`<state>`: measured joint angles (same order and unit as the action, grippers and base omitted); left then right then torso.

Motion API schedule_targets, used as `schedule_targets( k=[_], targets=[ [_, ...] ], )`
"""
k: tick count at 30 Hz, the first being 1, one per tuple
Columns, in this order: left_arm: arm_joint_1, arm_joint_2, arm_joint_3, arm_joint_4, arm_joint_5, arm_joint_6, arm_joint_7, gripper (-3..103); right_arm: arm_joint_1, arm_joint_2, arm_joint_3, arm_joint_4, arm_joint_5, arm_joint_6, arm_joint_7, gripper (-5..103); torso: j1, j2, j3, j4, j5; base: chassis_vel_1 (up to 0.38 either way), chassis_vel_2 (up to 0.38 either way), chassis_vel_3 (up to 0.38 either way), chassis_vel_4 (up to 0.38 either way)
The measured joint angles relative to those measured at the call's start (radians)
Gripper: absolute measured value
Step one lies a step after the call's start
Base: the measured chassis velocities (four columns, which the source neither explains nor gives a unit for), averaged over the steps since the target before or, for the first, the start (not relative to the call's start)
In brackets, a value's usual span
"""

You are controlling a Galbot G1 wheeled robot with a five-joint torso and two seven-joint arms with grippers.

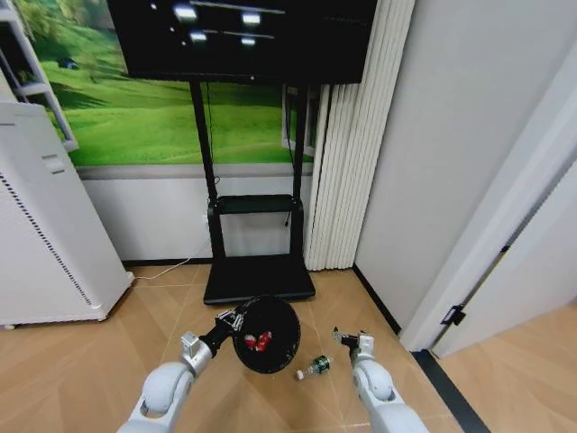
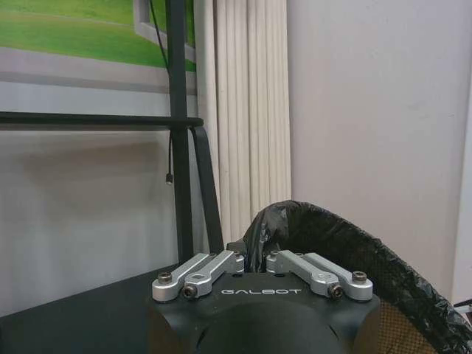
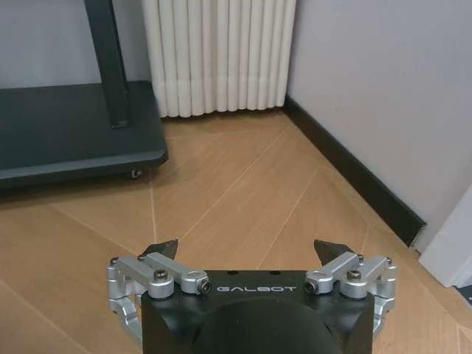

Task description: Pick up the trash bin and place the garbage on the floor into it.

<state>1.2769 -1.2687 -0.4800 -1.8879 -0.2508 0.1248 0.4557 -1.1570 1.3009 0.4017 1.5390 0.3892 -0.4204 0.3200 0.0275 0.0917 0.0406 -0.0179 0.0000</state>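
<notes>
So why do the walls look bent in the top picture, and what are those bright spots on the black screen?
In the head view a wide lens bows straight edges such as the door frame; the spots on the screen are reflected ceiling lights. In the left wrist view the left gripper sits in focus against the trash bin. The right wrist view is evenly lit, with soft shadows on the floor.

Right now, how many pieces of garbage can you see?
3: two red pieces inside the bin held by the left gripper, one bottle on the floor. More may be hidden.
</notes>
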Motion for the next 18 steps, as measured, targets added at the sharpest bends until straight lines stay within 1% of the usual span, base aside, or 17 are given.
schedule_targets(
  k=[1, 2, 3, 4, 5, 6, 8, 9, 10, 11, 12, 15, 16, 18],
  targets=[
    [0.000, 0.000, 0.000, 0.000, 0.000, 0.000, 0.000, 7, 0.000, 0.000, 0.000, 0.000, 0.000, 0.000, 0.000, 100, 0.000, 0.000, 0.000, 0.0000, 0.0000, 0.000, 0.000, 0.000, 0.000],
    [-0.001, 0.000, -0.003, -0.002, -0.003, 0.001, -0.001, 7, -0.005, -0.009, 0.002, 0.016, 0.003, -0.042, -0.042, 100, 0.000, 0.000, 0.000, -0.0004, 0.0001, 0.000, 0.000, 0.000, 0.000],
    [-0.001, 0.000, -0.007, -0.003, -0.004, 0.001, -0.003, 7, -0.006, -0.013, 0.003, 0.028, 0.010, -0.070, -0.065, 100, 0.000, 0.000, 0.000, -0.0003, 0.0001, 0.000, 0.000, 0.000, 0.000],
    [-0.002, 0.001, -0.017, -0.003, -0.009, 0.001, -0.008, 7, -0.006, -0.018, 0.001, 0.053, 0.038, -0.131, -0.084, 100, 0.000, 0.000, 0.000, -0.0002, -0.0002, 0.000, 0.000, 0.000, 0.000],
    [-0.002, 0.001, -0.017, -0.003, -0.009, 0.001, -0.008, 7, -0.006, -0.018, 0.001, 0.053, 0.038, -0.131, -0.084, 100, 0.000, 0.000, 0.000, -0.0002, -0.0002, 0.000, 0.000, 0.000, 0.000],
    [-0.002, 0.002, -0.038, -0.003, -0.015, 0.001, -0.011, 7, -0.001, -0.016, -0.013, 0.074, 0.089, -0.190, -0.058, 100, 0.000, 0.000, 0.000, -0.0002, -0.0004, 0.000, 0.000, 0.000, 0.000],
    [-0.001, 0.002, -0.082, -0.003, -0.022, -0.002, -0.009, 7, 0.011, 0.000, -0.044, 0.082, 0.151, -0.233, 0.018, 100, 0.000, 0.000, 0.000, 0.0005, -0.0001, 0.000, 0.000, 0.000, 0.000],
    [-0.001, 0.002, -0.082, -0.003, -0.022, -0.002, -0.009, 7, 0.011, 0.000, -0.044, 0.082, 0.151, -0.233, 0.018, 100, 0.000, 0.000, 0.000, 0.0005, -0.0001, 0.000, 0.000, 0.000, 0.000],
    [-0.001, 0.003, -0.101, -0.002, -0.026, -0.003, -0.009, 7, 0.015, 0.007, -0.051, 0.080, 0.155, -0.237, 0.028, 100, 0.000, 0.000, 0.000, 0.0006, 0.0000, 0.000, 0.000, 0.000, 0.000],
    [-0.003, 0.005, -0.141, -0.001, -0.032, -0.005, -0.015, 7, 0.021, 0.021, -0.063, 0.072, 0.153, -0.241, 0.035, 100, 0.000, 0.000, 0.000, 0.0008, -0.0002, 0.000, 0.000, 0.000, 0.000],
    [-0.003, 0.005, -0.141, -0.001, -0.032, -0.005, -0.015, 7, 0.021, 0.021, -0.063, 0.072, 0.153, -0.241, 0.035, 100, 0.000, 0.000, 0.000, 0.0008, -0.0002, 0.000, 0.000, 0.000, 0.000],
    [-0.015, 0.015, -0.225, 0.001, -0.052, -0.005, -0.046, 7, 0.036, 0.044, -0.087, 0.047, 0.150, -0.259, 0.070, 100, 0.000, 0.000, 0.000, 0.0004, -0.0002, 0.000, 0.000, 0.000, 0.000],
    [-0.015, 0.015, -0.225, 0.001, -0.052, -0.005, -0.046, 7, 0.036, 0.044, -0.087, 0.047, 0.150, -0.259, 0.070, 100, 0.000, 0.000, 0.000, 0.0004, -0.0002, 0.000, 0.000, 0.000, 0.000],
    [-0.024, 0.021, -0.269, 0.003, -0.067, -0.006, -0.061, 7, 0.054, 0.058, -0.117, 0.020, 0.174, -0.270, 0.161, 100, 0.000, 0.000, 0.000, 0.0003, -0.0002, 0.000, 0.000, 0.000, 0.000]
  ],
)
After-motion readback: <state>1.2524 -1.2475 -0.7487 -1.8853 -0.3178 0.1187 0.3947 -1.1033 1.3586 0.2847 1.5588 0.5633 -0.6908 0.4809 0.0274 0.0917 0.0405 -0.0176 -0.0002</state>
